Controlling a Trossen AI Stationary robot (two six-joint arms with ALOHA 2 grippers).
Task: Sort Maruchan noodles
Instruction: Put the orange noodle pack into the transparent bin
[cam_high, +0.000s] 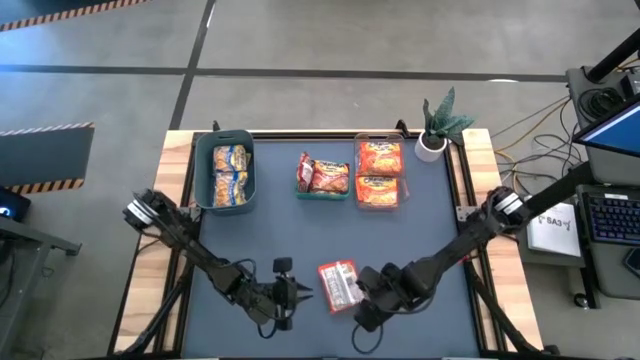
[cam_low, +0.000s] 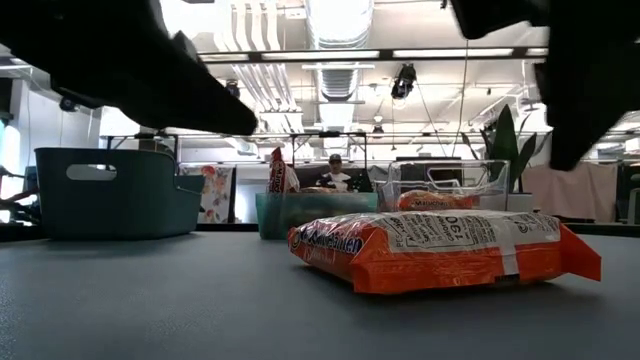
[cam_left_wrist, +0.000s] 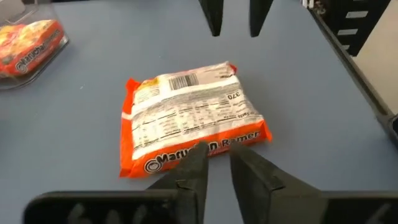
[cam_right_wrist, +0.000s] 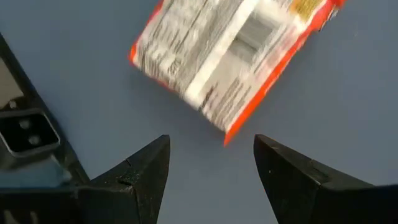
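Flat crinkly orange packet (cam_low: 440, 248) lies nutrition-label-up on the smooth grey table (cam_high: 300, 230), near front edge, btwn both grippers. Right gripper (cam_right_wrist: 211, 165): fingers half open. Left gripper (cam_left_wrist: 217, 163): fingers nearly together, empty. Farther back: teal bin (cam_high: 225, 170), small tray (cam_high: 322, 192), clear box (cam_high: 379, 172) w/ more packets.

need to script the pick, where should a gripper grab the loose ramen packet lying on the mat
The loose packet lies flat, nutrition-label side up, alone between both grippers. Probably best from straight above, fingers across its shorter width near the middle; the right gripper, open beside it, is well placed.
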